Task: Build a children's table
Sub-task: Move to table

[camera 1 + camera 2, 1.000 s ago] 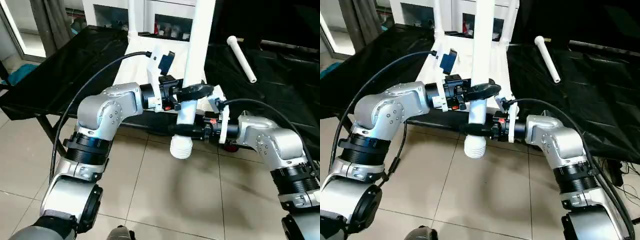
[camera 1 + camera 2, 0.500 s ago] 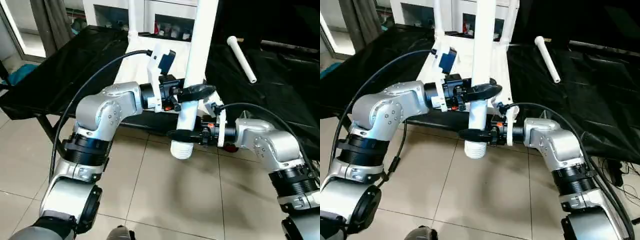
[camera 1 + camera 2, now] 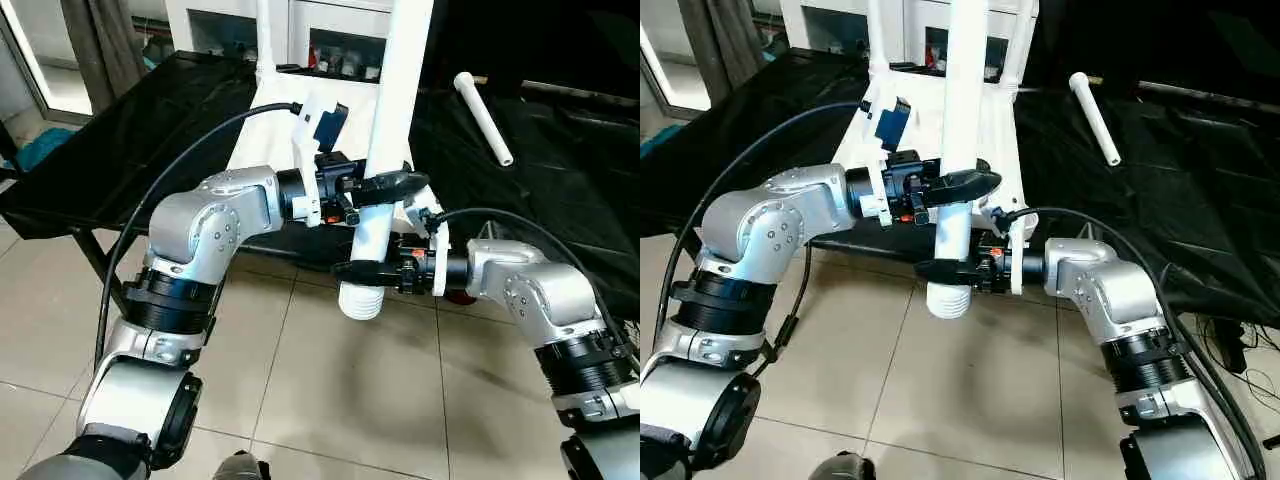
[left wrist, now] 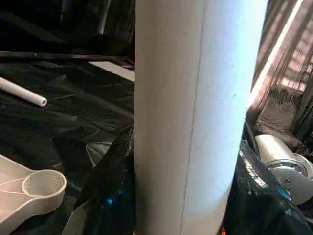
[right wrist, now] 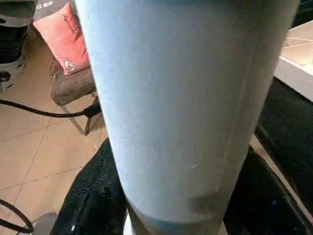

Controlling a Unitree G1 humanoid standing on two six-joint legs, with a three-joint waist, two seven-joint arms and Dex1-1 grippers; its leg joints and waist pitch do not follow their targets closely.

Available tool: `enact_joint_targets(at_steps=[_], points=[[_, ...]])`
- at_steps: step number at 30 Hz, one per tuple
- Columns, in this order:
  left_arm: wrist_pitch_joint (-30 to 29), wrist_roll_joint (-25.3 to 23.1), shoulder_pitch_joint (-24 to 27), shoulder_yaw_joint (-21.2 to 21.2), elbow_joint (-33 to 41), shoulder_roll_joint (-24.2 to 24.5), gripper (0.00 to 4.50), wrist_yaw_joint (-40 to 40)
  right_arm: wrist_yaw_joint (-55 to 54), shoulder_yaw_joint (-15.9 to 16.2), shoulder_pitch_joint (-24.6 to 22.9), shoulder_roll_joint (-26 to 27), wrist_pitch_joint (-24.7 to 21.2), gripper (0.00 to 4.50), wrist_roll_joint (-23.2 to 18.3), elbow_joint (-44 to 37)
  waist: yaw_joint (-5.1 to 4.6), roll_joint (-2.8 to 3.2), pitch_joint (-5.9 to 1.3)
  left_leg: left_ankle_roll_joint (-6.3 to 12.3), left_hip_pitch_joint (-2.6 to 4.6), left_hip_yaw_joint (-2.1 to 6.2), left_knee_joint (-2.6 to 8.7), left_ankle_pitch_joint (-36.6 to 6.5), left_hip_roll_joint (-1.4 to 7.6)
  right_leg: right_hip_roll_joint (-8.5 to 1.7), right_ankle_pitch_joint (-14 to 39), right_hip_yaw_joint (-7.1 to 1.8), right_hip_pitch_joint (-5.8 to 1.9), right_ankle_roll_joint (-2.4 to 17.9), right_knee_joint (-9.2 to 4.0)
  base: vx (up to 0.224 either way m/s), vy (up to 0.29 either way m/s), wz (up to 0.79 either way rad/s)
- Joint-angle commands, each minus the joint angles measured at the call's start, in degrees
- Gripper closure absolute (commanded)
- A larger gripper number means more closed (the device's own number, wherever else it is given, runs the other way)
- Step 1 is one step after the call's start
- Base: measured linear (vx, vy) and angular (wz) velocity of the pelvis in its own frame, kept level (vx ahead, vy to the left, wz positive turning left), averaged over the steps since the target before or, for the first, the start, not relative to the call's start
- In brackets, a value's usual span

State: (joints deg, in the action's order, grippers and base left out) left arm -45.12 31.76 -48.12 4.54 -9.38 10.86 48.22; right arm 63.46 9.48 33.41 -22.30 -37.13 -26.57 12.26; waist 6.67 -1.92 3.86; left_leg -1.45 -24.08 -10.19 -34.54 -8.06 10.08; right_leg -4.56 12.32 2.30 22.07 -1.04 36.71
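Both grippers [image 3: 385, 185] clamp upright leg [image 3: 385, 120]

Beige tile floor [image 3: 330, 400], black cloth [image 3: 150, 130] draped over the work table, white cabinet [image 3: 225, 25] with glass doors at the back, plus a pink cushion [image 5: 66, 41] on a chair

- A white table leg [image 3: 385, 150] stands nearly upright at the middle of the head view, its ribbed threaded end [image 3: 361, 300] lowest, over the tiled floor.
- The white table top [image 3: 930, 130] lies underside up behind it, upper centre, a round corner socket [image 4: 44, 183] showing.
- Another leg [image 3: 483, 117] lies loose at the upper right on black sheeting.
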Motion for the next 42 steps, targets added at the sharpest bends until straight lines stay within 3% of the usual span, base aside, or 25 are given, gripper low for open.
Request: enact_joint_targets(at_steps=[1,3,5,8,11,14,17,20,25,27,28,29,30,32,35,36,38,42], points=[[-0.07,0.14,-0.29,1.43,0.84,-0.16,2.66,1.67,-0.58,-1.21,-0.21,-0.49,0.42,2.53,-0.01,-0.14,0.15,-0.35,-4.80,0.15,2.44,0.64,3.61,-8.66,2.75,-3.70,1.57,-1.74,-2.30,15.12,-3.85,0.000,0.000,0.00],[0.32,-0.18,-0.23,1.67,0.72,-0.11,2.66,1.73,-0.58,-1.30,-0.13,-0.41,0.47,2.54,0.02,-0.07,0.14,-0.27,-4.78,0.08,2.45,0.67,3.64,-8.75,2.78,-3.69,1.76,-1.73,-2.27,15.08,-3.87,0.000,0.000,0.00],[-0.93,0.31,-0.42,1.11,0.17,-0.52,1.96,0.87,-0.80,-1.50,-0.12,-0.28,0.66,2.54,0.05,0.00,0.11,-0.26,-4.79,0.06,2.45,0.67,3.62,-8.70,2.78,-3.67,1.39,-1.74,-2.26,15.11,-3.83,0.000,0.000,0.00],[-1.31,1.07,-0.94,-0.98,-1.15,-1.87,1.94,-1.46,-1.82,-2.35,-0.23,0.28,1.09,2.54,-0.12,0.08,0.12,-0.29,-4.79,-0.03,2.48,0.64,3.57,-8.84,2.73,-3.72,1.48,-1.73,-2.27,15.41,-3.86,0.000,0.000,0.00],[-0.12,1.51,-0.88,-2.12,-1.49,-2.59,1.55,-1.98,-2.79,-3.11,-0.19,0.78,1.38,2.56,-0.27,0.34,0.11,-0.39,-4.79,0.11,2.43,0.63,3.59,-8.71,2.77,-3.76,1.38,-1.76,-2.33,15.41,-3.91,0.000,0.000,0.00],[6.86,2.32,-0.15,-7.08,-3.32,-6.47,1.52,-6.35,-7.29,-7.08,-0.03,3.12,2.12,2.56,-1.86,0.68,0.19,-0.47,-4.82,0.14,2.40,0.60,3.53,-8.91,2.73,-3.81,1.43,-1.77,-2.33,15.61,-4.02,0.000,0.000,0.00],[9.62,4.13,0.05,-10.07,-3.90,-8.57,1.52,-7.78,-9.06,-9.05,-0.08,4.14,2.12,2.57,-3.07,0.33,0.29,-0.59,-4.93,0.60,2.36,0.68,3.49,-8.55,2.77,-3.87,0.62,-1.69,-2.51,15.67,-3.93,0.000,0.000,0.00],[9.44,10.54,0.41,-16.41,-2.57,-12.67,1.52,-10.53,-12.31,-13.32,-0.61,6.01,1.08,2.57,-6.66,-2.05,0.15,-0.35,-4.89,1.22,2.39,0.60,3.42,-8.50,2.69,-3.77,0.21,-1.69,-2.41,15.89,-3.99,0.000,0.000,0.00],[8.73,11.07,2.85,-16.17,1.10,-13.29,1.52,-11.23,-17.56,-17.76,-0.88,7.93,2.00,2.57,-8.04,-3.84,0.05,-0.36,-4.85,1.17,2.44,0.62,3.57,-8.46,2.87,-3.65,1.30,-1.67,-2.27,15.45,-3.99,0.000,0.000,0.00],[10.88,6.75,5.15,-14.58,3.49,-12.27,1.52,-14.01,-22.57,-19.34,-1.67,8.46,3.44,2.57,-5.90,-5.21,0.03,-0.36,-4.77,0.67,2.48,0.66,3.72,-8.62,2.96,-3.60,2.03,-1.76,-2.23,14.40,-4.11,0.000,0.000,0.00],[13.36,2.65,6.60,-13.12,4.56,-11.25,1.52,-15.95,-25.22,-19.56,-2.18,8.36,4.19,2.57,-3.92,-5.74,-0.05,-0.27,-4.73,-0.06,2.52,0.78,3.93,-8.96,3.08,-3.57,3.29,-1.80,-2.15,12.46,-4.48,0.000,0.000,0.00],[15.08,-1.76,8.18,-11.56,5.40,-9.85,1.52,-18.55,-28.19,-18.47,-2.92,7.71,5.70,2.57,-0.20,-5.92,-0.14,-0.18,-4.76,-0.48,2.53,0.76,3.90,-9.10,3.05,-3.52,3.45,-1.84,-2.17,11.89,-4.38,0.000,0.000,0.00],[16.81,-7.19,10.21,-9.95,6.31,-8.07,1.52,-22.35,-31.48,-17.01,-4.08,6.99,7.30,2.57,4.06,-6.18,-0.33,-0.08,-4.65,-1.65,2.36,0.89,4.16,-9.21,3.04,-3.34,4.53,-1.85,-2.10,9.92,-4.61,0.000,0.000,0.00],[18.65,-12.01,12.68,-9.55,7.60,-6.57,1.52,-26.72,-35.00,-15.67,-5.56,6.60,8.62,2.57,7.88,-6.61,-0.60,-0.20,-4.58,-3.27,2.52,0.81,4.25,-10.55,2.86,-3.36,6.75,-1.96,-2.03,7.74,-4.84,0.000,0.000,0.00],[20.66,-17.80,16.53,-9.92,10.04,-4.44,1.52,-32.65,-39.94,-15.25,-8.29,8.05,10.59,2.57,10.87,-8.76,-0.83,-0.79,-4.61,-3.70,2.52,0.87,4.44,-12.20,2.97,-3.41,8.85,-1.93,-1.87,7.62,-4.92,0.000,0.000,0.00],[21.95,-20.49,17.86,-9.39,10.49,-3.23,1.52,-34.11,-41.78,-15.26,-9.13,8.79,11.21,2.57,11.71,-9.46,-0.93,-0.41,-4.58,-3.28,2.47,0.99,4.48,-11.80,3.06,-3.39,8.03,-1.96,-1.67,7.33,-4.93,0.000,0.000,0.00],[24.51,-26.19,20.36,-7.60,11.16,-0.77,1.52,-36.83,-43.60,-14.89,-10.77,10.18,13.66,2.57,12.80,-10.63,-1.22,-0.60,-4.58,-2.90,2.45,0.93,4.47,-12.28,2.88,-3.28,8.42,-1.92,-1.55,6.86,-4.85,0.000,0.000,0.00],[24.22,-25.66,24.56,-8.76,15.00,-2.66,1.52,-38.40,-43.87,-13.24,-13.19,10.22,13.69,2.57,13.80,-11.20,-1.58,-0.21,-4.32,-3.11,2.57,1.04,4.67,-14.27,3.14,-3.33,8.76,-1.91,-1.22,7.94,-5.02,0.000,0.000,0.00]])
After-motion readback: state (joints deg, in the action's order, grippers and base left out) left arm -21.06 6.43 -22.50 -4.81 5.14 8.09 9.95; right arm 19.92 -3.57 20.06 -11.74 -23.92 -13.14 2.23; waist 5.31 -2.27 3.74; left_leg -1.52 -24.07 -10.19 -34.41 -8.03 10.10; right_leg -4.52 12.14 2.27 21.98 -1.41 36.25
